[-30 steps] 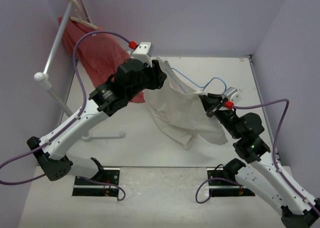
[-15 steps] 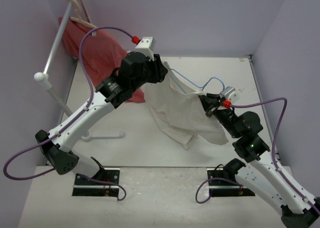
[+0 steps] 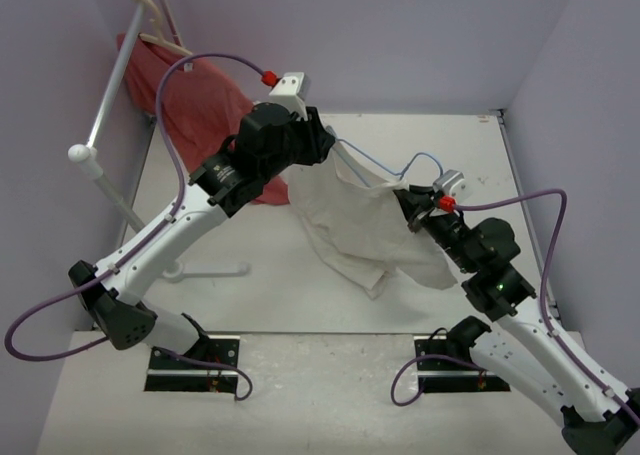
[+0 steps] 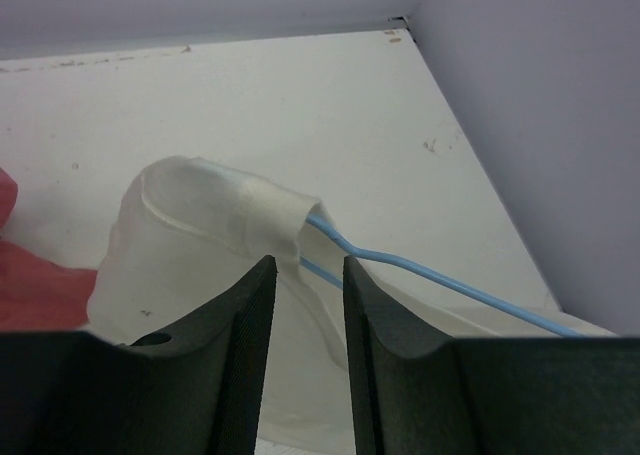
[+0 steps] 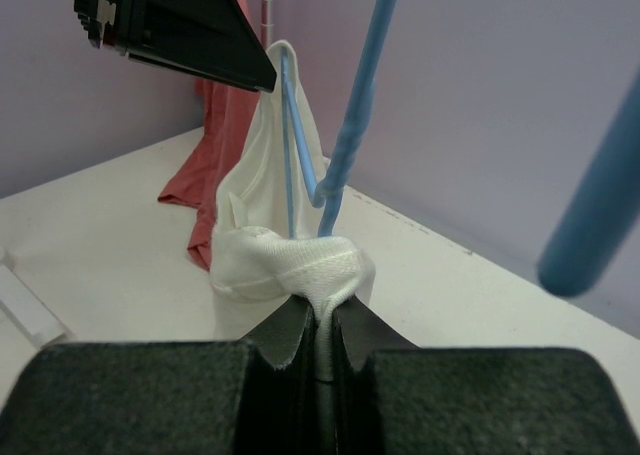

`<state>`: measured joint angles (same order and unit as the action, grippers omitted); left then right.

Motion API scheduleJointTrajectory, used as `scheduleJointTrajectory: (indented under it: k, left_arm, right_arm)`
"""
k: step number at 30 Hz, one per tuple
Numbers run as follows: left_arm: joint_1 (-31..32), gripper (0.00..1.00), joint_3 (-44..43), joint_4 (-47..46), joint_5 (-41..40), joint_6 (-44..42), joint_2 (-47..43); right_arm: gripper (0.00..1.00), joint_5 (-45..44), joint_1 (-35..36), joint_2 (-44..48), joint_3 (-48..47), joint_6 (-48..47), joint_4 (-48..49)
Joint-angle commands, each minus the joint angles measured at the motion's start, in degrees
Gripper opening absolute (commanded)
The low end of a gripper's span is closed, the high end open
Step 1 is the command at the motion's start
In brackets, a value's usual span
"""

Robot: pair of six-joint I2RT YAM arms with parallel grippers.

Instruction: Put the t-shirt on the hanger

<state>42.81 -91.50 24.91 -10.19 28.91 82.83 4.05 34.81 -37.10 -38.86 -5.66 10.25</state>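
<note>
Cream shirt [image 3: 360, 225] hangs aloft, one shoulder draped over an end of the hanger [image 5: 355, 105]; right tool [image 5: 318, 320] pinches bunched cloth beside it; left tool [image 4: 308, 275], jaws apart, straddles that end; the other shoulder looks undone.

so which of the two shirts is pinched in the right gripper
The white t-shirt, bunched in the right gripper beside the blue wire hanger. The red shirt hangs apart in the far left corner.

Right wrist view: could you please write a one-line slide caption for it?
Right hand clamps a bunched fold of the t-shirt, with the blue hanger upright just behind it.
</note>
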Motion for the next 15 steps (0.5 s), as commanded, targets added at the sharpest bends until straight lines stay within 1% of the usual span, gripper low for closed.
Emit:
scheduleJointTrajectory:
  k: [1,10,11,13,14,15]
  left_arm:
    - [-0.18,0.35,-0.54,-1.01,-1.01,-0.61,0.04]
    - [-0.67,0.35,-1.08,-0.82,-2.33,-0.57,2.24]
    - [-0.72,0.33,-1.05,-0.88,-2.52,-0.61,2.38]
    - [-0.78,0.25,-1.04,-1.17,-2.87,-0.67,2.61]
    - [-0.79,0.19,-1.06,-1.35,-2.95,-0.71,2.69]
    - [-0.79,0.11,-1.11,-1.60,-2.85,-0.76,2.69]
  right_arm:
    - [0.00,0.46,-0.18,1.13,-3.91,-0.50,4.28]
    - [0.00,1.59,-0.18,1.39,-4.20,-0.11,4.17]
    - [0.00,1.71,-0.18,1.43,-4.21,-0.13,4.15]
    - [0.00,2.00,-0.18,1.49,-4.27,-0.08,4.03]
    - [0.00,2.08,-0.18,1.52,-4.29,-0.08,3.98]
    - [0.00,2.03,-0.18,1.57,-4.29,-0.12,3.92]
